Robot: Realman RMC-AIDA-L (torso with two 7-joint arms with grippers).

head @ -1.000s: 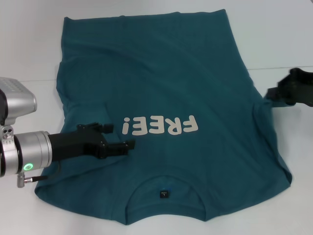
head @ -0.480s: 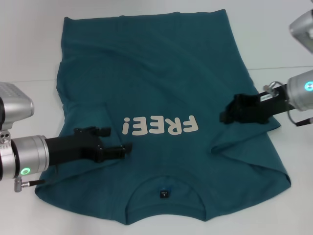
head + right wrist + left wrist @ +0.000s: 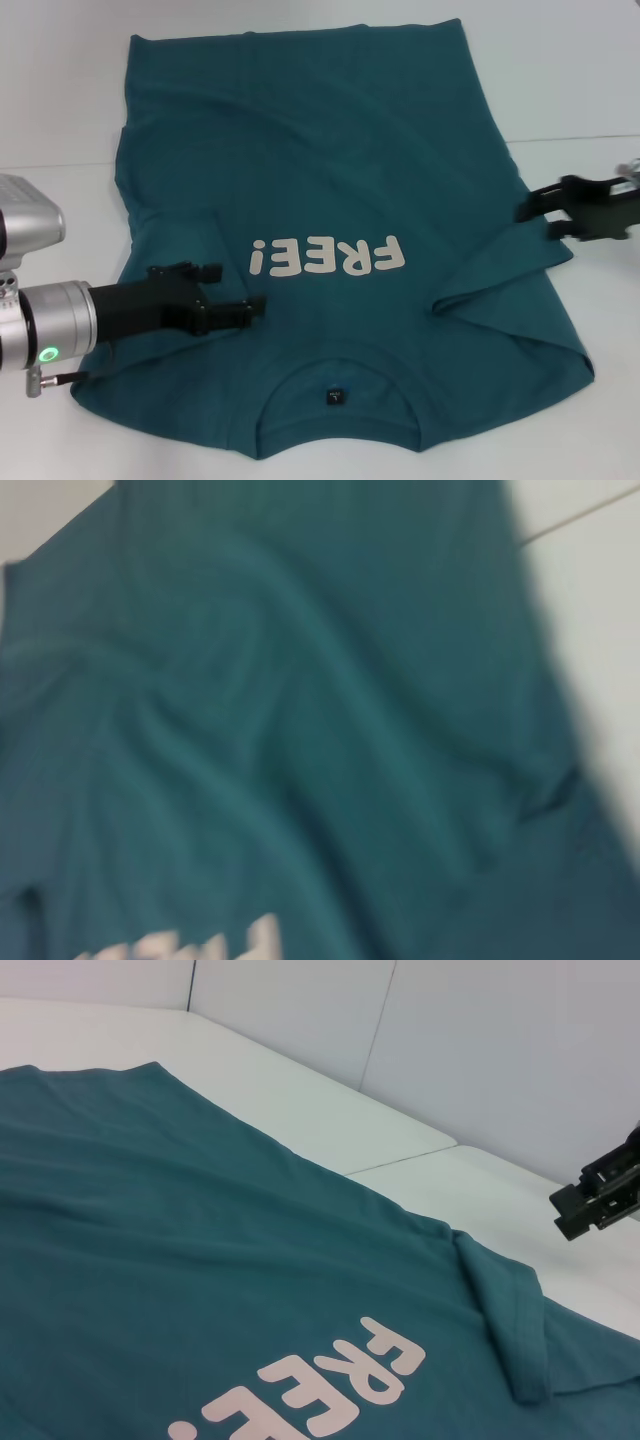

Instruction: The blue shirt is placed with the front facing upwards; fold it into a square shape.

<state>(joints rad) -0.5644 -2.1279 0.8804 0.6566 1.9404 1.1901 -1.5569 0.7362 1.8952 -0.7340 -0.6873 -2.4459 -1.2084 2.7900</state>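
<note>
- A white table fills the scene, with a pale wall behind it in the left wrist view.
- The left gripper hovers over the shirt beside the lettering, fingers spread.
- The blue shirt lies flat mid-table, lettering up, collar nearest the robot.
- The right gripper hovers at the shirt's right edge, jaws apart and empty.

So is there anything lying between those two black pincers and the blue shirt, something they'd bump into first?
No, nothing visible. The left pincer is already low over the blue shirt, beside its lettering. The right pincer hangs at the shirt's edge by the folded-in sleeve, over the white table. Only cloth and bare table lie around them.
</note>
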